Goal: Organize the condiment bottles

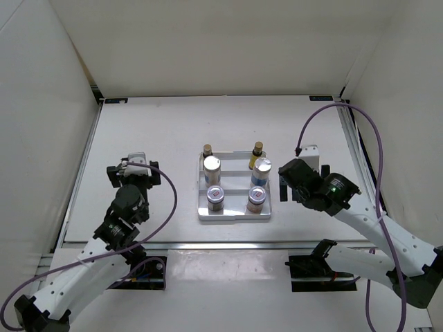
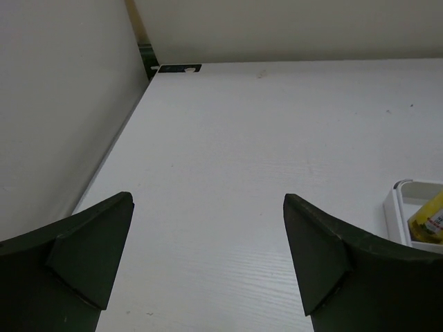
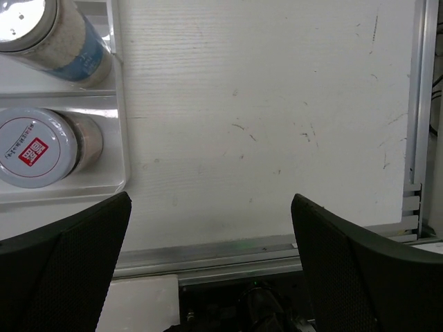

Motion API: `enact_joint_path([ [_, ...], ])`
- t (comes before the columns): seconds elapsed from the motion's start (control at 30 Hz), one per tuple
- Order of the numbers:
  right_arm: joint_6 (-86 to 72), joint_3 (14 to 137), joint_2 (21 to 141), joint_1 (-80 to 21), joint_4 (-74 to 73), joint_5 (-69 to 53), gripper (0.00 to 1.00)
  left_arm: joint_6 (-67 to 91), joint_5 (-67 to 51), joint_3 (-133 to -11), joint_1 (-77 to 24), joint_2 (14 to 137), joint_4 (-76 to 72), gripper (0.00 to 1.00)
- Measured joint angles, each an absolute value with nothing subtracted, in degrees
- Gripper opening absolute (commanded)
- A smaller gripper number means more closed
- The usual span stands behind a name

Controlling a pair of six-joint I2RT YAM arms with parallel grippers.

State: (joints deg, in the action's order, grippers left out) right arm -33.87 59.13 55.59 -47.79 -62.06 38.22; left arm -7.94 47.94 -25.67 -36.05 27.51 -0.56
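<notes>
All six condiment bottles stand in the white stepped rectangular plastic tray [image 1: 235, 217] at the middle of the pale table [image 1: 152, 131]. The slim yellow bottles with gold caps [image 1: 207, 149] are on the back step, the white cylinders with silvery lids [image 1: 212, 167] on the middle one, and the short jars with pinkish-silver tops [image 1: 216, 197] at the front.

Your left gripper [image 2: 208, 200] is spread wide with nothing between its fingers, well apart from the tray on its left side. Your right gripper [image 3: 211, 200] is equally wide and empty, but it sits just beside the tray's right wall, level with the front right jar.

The sorting looks finished, so the step in hand is most likely clearing the arms. Take the right arm away first. Draw it outward and back toward its base, never across the tray, because the tall cylinders would likely tip from a light knock. Watch its purple cable as it swings. There is no need to close either hand, and the left arm can retreat straight toward you.
</notes>
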Motion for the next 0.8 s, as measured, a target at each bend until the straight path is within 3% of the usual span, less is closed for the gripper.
enact_joint_path([
  [0.2,-35.05,59.13,54.48,-47.79,-63.07,39.94,1.0,-9.47,48.82,-25.76,-36.05,31.97,-1.13,1.0],
  [0.8,-37.67,59.09,49.19,-47.79,-63.16,41.98,1.0,-9.63,48.84,-25.87,-36.05,30.55,-1.74,1.0],
])
